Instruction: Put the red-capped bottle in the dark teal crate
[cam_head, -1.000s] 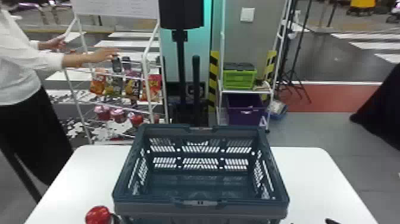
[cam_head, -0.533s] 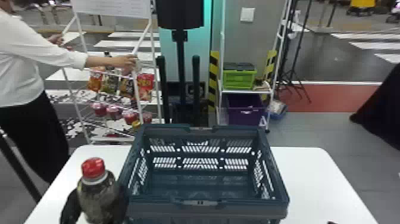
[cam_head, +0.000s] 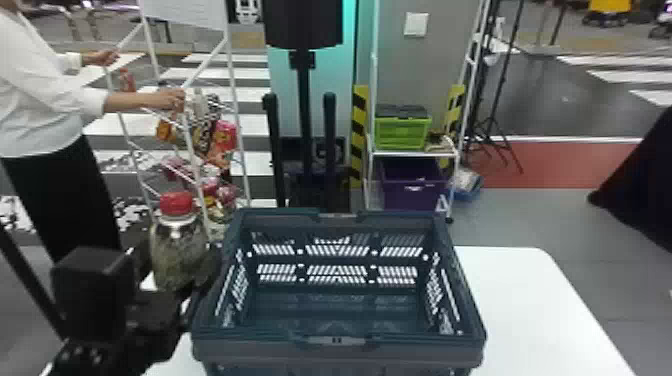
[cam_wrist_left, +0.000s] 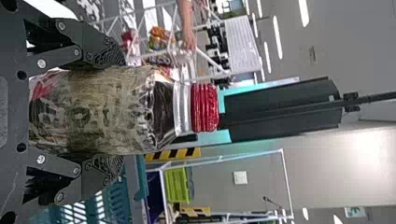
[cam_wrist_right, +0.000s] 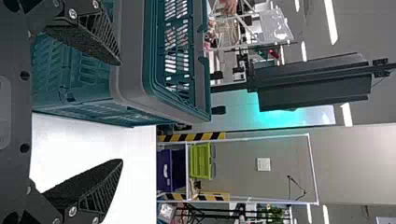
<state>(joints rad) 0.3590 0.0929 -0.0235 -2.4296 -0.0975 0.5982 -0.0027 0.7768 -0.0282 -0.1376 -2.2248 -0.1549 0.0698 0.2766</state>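
The left gripper (cam_head: 176, 260) has its jaws clamped on the red-capped bottle (cam_head: 175, 237), one finger pressed against either side of the clear body. The bottle stands upright in them, its red cap (cam_head: 176, 203) poking out past the fingertips.

Just beside these jaws, on the robot's right, sits the dark teal crate (cam_head: 415, 356), near enough that the bottle is close to its left rim but outside it. Whether the jaws touch that rim cannot be told. The crate rests open-topped on the white counter (cam_head: 530, 310).

The right gripper (cam_wrist_right: 120, 112) has its jaws spread wide apart with nothing between them; the crate's side lies beyond the finger nearer the robot's left.

Well beyond both sets of jaws, past the crate, a white shelf (cam_head: 415, 153) carries a green box (cam_head: 402, 134), with a purple bin (cam_head: 412, 192) below it.
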